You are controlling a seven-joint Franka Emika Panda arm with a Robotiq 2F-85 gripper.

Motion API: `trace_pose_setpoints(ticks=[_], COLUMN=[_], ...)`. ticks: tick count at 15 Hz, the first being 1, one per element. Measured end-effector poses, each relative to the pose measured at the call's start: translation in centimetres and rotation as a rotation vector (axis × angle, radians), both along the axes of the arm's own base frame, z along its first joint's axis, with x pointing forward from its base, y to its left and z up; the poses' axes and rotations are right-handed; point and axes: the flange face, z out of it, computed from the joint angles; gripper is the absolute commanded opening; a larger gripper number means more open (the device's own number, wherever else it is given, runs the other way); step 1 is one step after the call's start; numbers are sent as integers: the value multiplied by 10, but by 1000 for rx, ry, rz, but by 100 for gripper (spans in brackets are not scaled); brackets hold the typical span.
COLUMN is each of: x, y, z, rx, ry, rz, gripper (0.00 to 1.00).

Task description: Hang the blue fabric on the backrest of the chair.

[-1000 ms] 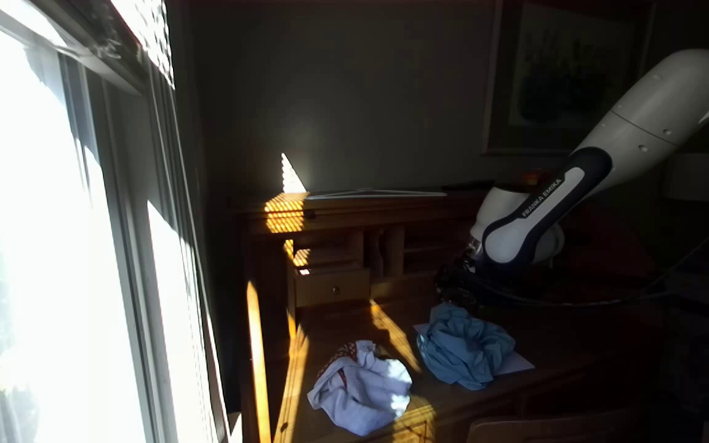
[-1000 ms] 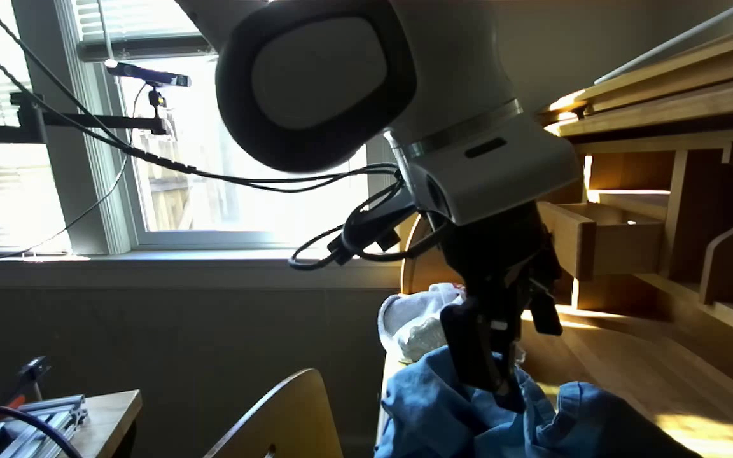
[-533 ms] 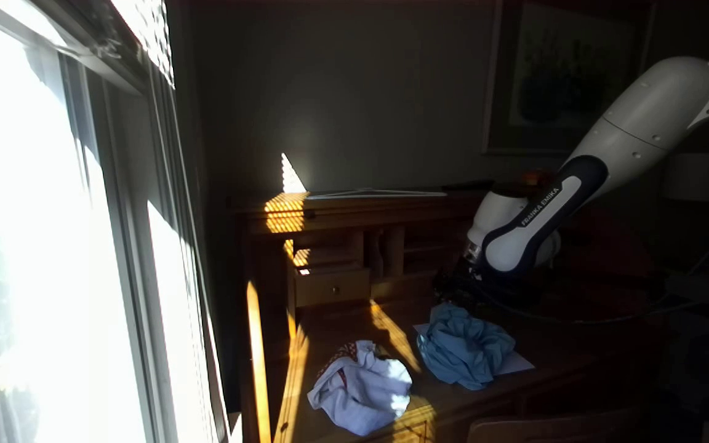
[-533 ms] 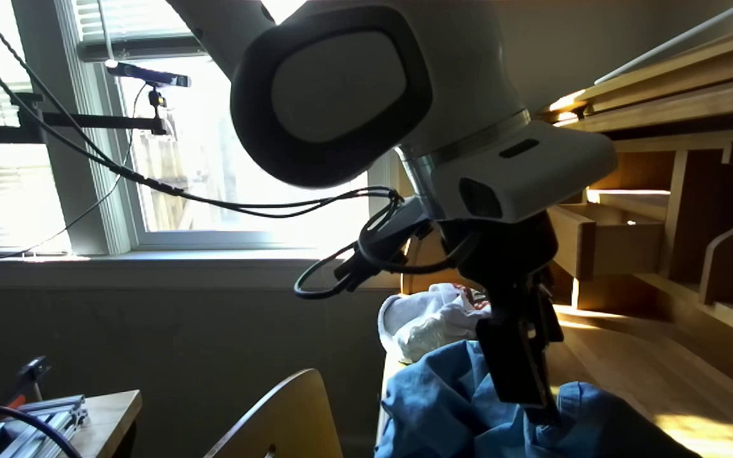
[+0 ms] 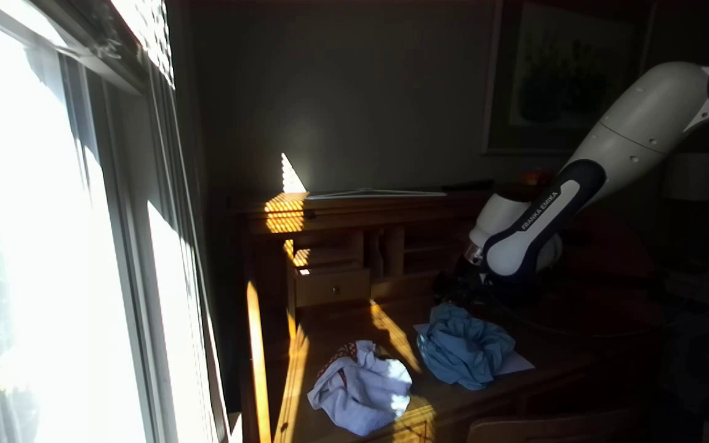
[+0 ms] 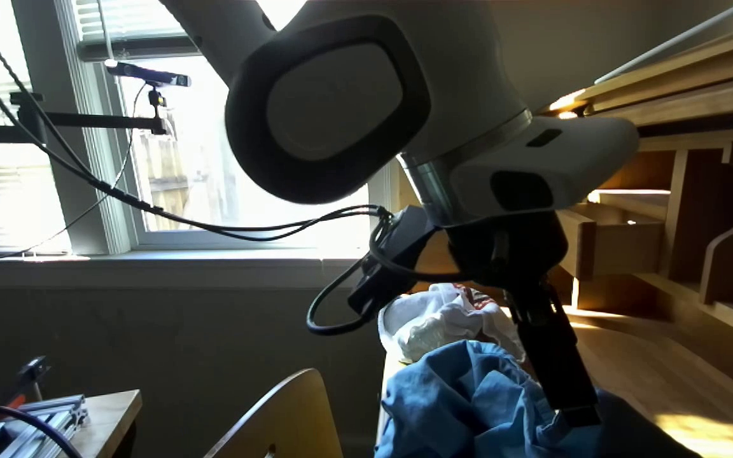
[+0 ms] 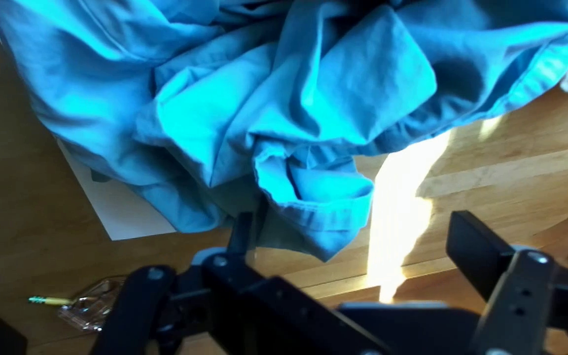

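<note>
In the wrist view we see the claw spread wide and holding nothing; ahead of it the blue fabric lies crumpled on the surface, over a white sheet whose corner pokes out; we judge the fabric light, soft and limp, hard to damage and not very slippery; the stitched fold jutting toward the claw looks our best hold, pinched deep through several layers so that no thin edge slides out.

In an exterior view the fabric sits near the surface's front edge; the white cloth lies apart from it, toward the window-side corner; we should lift away from that corner.

In an exterior view the claw slants down over the fabric; we cannot tell whether the tips touch it; the drawer juts out along the back edge, so we expect less room there; the chair backrest rises beyond the front edge, apart from it; our open way seems to be up and over that edge, high enough that loose folds, likely to unfurl, do not drag.
</note>
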Motion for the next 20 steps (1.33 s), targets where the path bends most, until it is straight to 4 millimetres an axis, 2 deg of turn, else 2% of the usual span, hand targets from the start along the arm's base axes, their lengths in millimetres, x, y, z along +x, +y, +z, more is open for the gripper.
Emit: trace_pose_setpoints(ticks=[3, 5, 10, 12, 14, 20], x=[-2, -3, -5, -6, -6, -3], y=[6, 1, -42, -50, -49, -28], z=[-9, -13, -8, -8, -9, -14], rx=[-4, -22, -90, -97, -96, -84], ry=[18, 26, 23, 22, 22, 27], rz=[109, 162, 175, 173, 178, 226], gripper=[100, 100, 100, 100, 100, 100])
